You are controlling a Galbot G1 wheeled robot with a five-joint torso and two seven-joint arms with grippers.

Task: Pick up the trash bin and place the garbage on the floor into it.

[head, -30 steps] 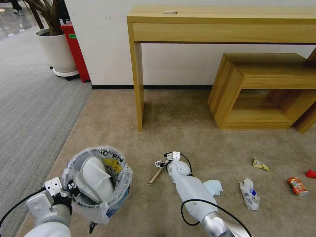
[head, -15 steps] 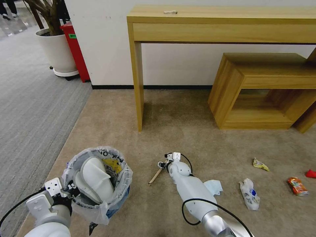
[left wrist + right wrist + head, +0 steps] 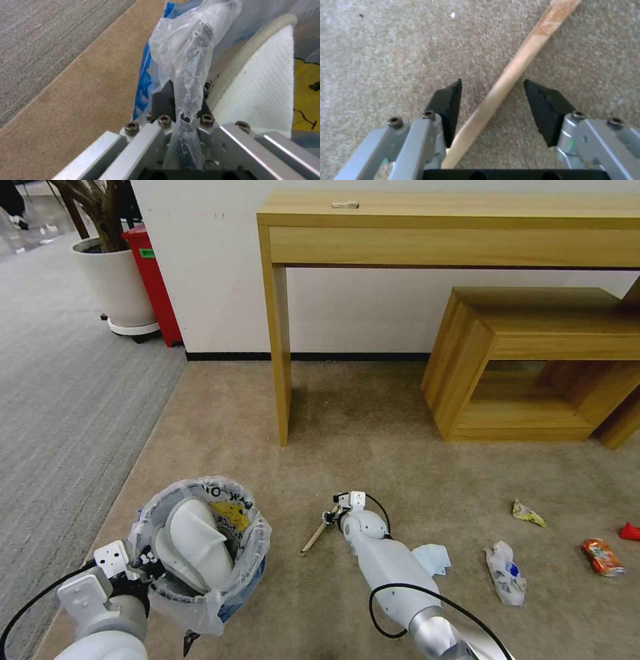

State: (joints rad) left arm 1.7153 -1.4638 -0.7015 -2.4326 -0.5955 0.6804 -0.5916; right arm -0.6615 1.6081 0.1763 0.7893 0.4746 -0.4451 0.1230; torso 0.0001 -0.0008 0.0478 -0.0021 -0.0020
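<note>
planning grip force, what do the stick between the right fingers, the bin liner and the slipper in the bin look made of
The stick looks like bare pale wood: matte, faint grain, a darker tan end. It lies on the carpet between the open right gripper.

The bin liner looks like thin translucent plastic film, crinkled and glossy; the left gripper pinches it at the rim.

The slipper seems soft white fabric with a waffle texture, probably disposable.
</note>
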